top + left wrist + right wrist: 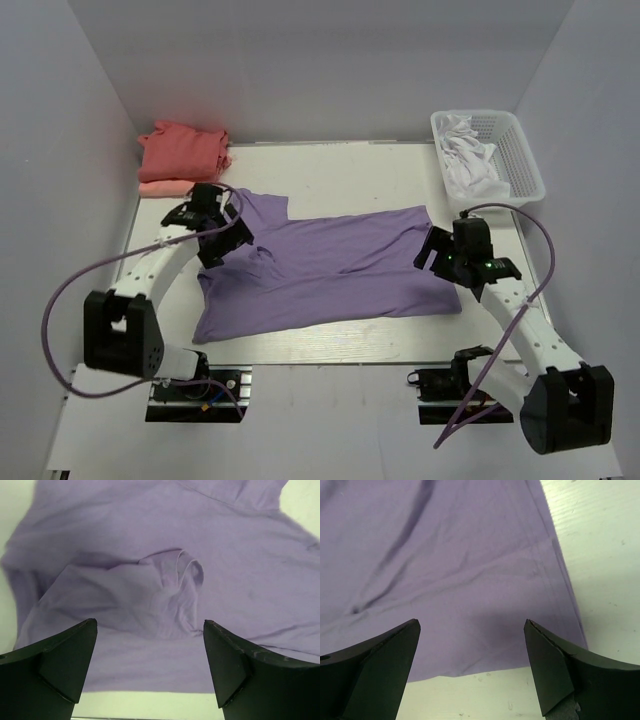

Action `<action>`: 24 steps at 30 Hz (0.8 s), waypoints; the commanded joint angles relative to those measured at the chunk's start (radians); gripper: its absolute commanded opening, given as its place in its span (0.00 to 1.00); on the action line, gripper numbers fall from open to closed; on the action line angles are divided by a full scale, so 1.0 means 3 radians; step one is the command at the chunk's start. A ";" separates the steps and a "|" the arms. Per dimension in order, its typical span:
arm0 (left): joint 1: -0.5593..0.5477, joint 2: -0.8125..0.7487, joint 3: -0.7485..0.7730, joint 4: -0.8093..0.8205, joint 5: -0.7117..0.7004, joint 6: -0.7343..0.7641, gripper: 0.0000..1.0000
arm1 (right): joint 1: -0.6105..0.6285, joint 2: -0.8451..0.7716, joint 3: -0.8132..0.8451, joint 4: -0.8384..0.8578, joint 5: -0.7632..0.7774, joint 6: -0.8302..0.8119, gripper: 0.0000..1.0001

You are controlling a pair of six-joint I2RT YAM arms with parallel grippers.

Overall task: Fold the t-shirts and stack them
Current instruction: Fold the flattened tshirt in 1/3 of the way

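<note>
Purple t-shirt (330,270) lies spread at centre, unfolded | red t-shirt (183,148) folded atop pink t-shirt (160,187), far left: 2 apparently done, 1 left | left gripper (150,624) and right gripper (472,622) hover over its ends, jaws apart, empty | basket (525,160) far right, well apart; rumpled flap (175,580) may hinder folding.

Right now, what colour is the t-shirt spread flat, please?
Plain lavender-purple cloth t-shirt; top external view shows it best.

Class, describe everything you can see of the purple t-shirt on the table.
The purple t-shirt is soft-looking lavender cloth with short sleeves, lying spread on the table, collar end by the left gripper, hem by the right gripper. Cloth is bunched near the collar; shallow creases cross the body. Both grippers hang open above it, neither gripping it.
</note>
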 commanded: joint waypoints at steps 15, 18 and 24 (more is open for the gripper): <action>-0.0492 0.0593 -0.0040 0.0250 -0.0406 0.0040 0.99 | 0.0037 0.0624 -0.0233 0.0450 -0.0262 -0.0101 0.90; -0.0492 0.0557 -0.0107 0.0373 -0.0406 0.0040 0.99 | 0.0037 0.0669 -0.0248 0.0471 -0.0252 -0.0111 0.90; -0.0492 0.0619 -0.0107 0.0608 -0.0279 0.0009 0.99 | 0.0032 0.0726 -0.0218 0.0476 -0.0252 -0.0095 0.90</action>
